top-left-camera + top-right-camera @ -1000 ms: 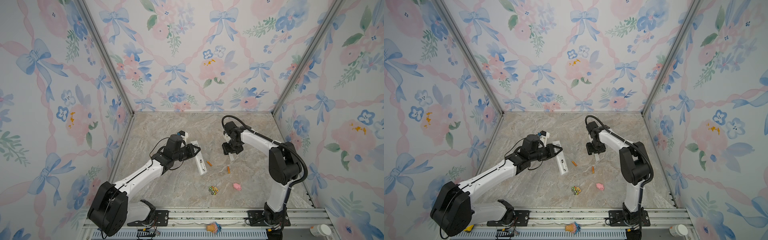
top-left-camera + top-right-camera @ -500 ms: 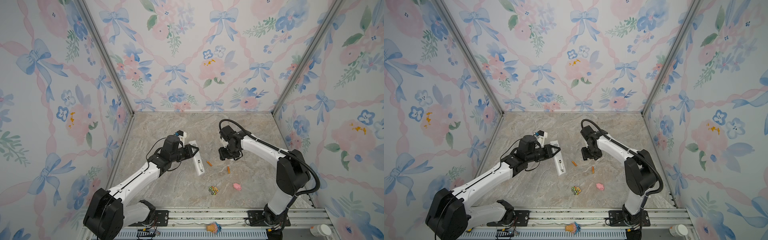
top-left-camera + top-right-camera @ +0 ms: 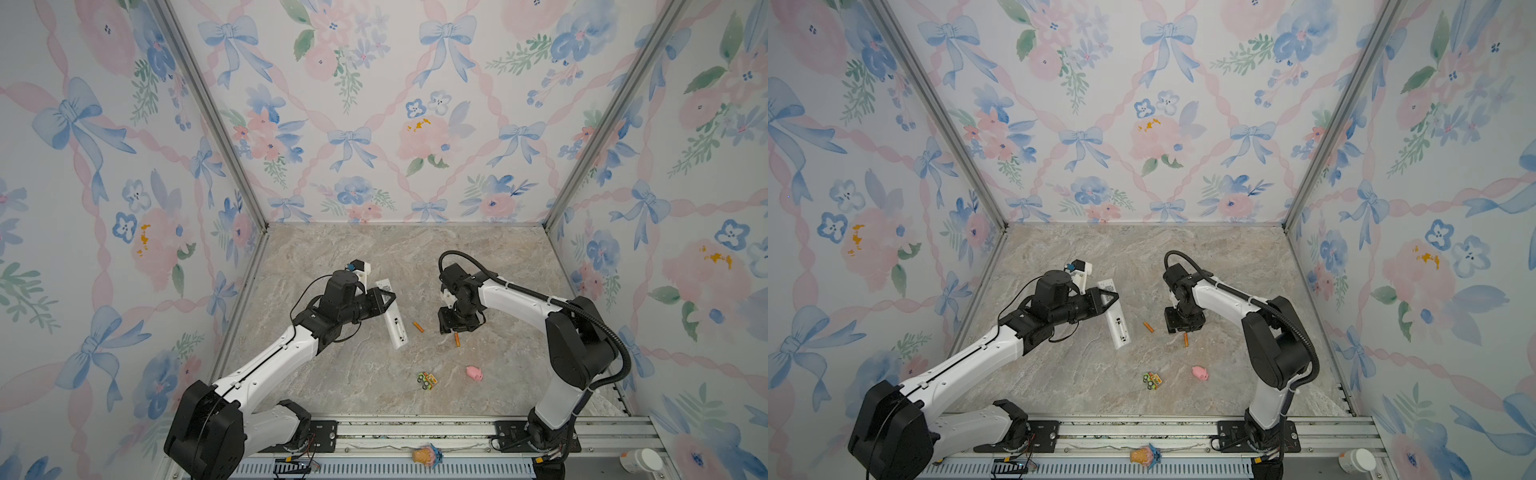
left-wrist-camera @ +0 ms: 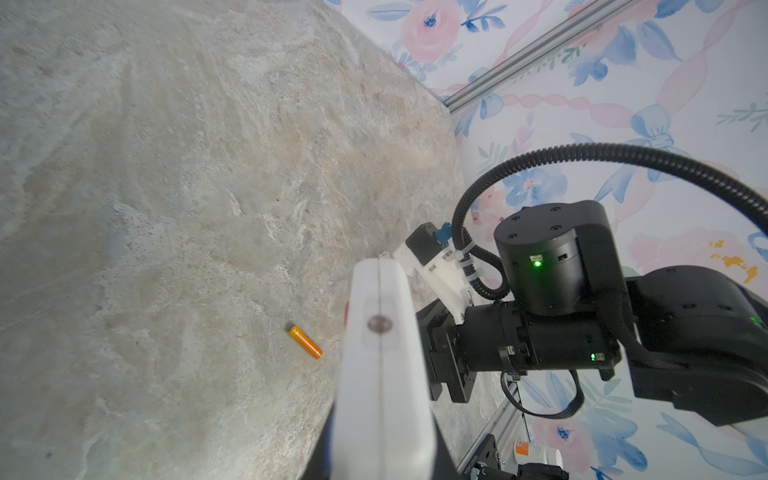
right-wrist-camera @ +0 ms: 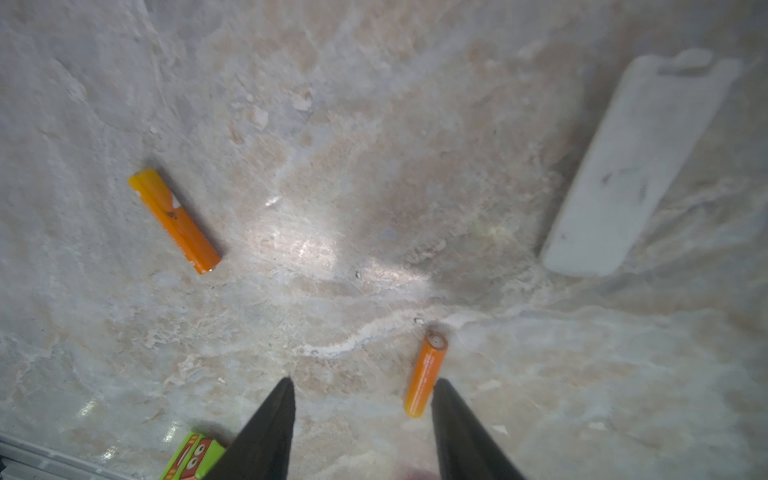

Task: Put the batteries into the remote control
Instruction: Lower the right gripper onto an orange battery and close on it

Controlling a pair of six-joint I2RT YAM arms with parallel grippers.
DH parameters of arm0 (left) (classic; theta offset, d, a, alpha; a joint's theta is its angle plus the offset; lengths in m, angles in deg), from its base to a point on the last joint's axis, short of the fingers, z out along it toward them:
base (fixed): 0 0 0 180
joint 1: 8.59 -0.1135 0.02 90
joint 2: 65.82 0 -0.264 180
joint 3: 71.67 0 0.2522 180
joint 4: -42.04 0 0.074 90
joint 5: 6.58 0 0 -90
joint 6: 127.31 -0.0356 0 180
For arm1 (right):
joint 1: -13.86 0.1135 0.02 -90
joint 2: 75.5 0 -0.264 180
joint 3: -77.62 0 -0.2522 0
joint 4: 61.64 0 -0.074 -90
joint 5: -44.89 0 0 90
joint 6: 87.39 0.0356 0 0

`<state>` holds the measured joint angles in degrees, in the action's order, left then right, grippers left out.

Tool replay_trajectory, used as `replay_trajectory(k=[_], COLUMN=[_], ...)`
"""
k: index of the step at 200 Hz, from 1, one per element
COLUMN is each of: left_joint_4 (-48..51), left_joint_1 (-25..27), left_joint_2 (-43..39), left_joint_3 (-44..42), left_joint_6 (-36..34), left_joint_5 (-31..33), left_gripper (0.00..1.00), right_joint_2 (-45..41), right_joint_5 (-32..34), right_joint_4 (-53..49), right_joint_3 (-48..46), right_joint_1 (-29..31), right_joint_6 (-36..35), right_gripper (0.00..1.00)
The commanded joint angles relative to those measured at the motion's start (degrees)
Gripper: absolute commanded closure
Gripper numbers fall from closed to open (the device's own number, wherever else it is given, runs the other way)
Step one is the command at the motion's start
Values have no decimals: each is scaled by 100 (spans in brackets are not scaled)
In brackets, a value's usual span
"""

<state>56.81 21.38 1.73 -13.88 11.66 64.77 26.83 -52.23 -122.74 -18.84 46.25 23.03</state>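
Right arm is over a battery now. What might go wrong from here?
The battery lies right beside one finger of the open right gripper, off-centre, so closing may roll it away. The left gripper holds the remote near one end; pressing a battery in could tip it.

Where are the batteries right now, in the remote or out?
Out: both batteries lie loose on the table, apart from the remote held in the left gripper.
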Motion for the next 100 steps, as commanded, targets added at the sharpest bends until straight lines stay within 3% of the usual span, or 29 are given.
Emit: replay_trajectory(k=[1,100], left_joint_4=[-52,-503], left_joint_1=[-10,36], left_joint_2=[25,194], left_joint_3=[13,-56], left_joint_6=[-169,-125], left_joint_5=[-180,-358], left_gripper=[100,100], right_joint_2=[92,199], right_joint_5=[8,184], right_joint_4=[50,-12], right_joint_3=[-112,-239], right_joint_1=[49,-28], right_joint_6=[190,127], right_gripper=[46,49])
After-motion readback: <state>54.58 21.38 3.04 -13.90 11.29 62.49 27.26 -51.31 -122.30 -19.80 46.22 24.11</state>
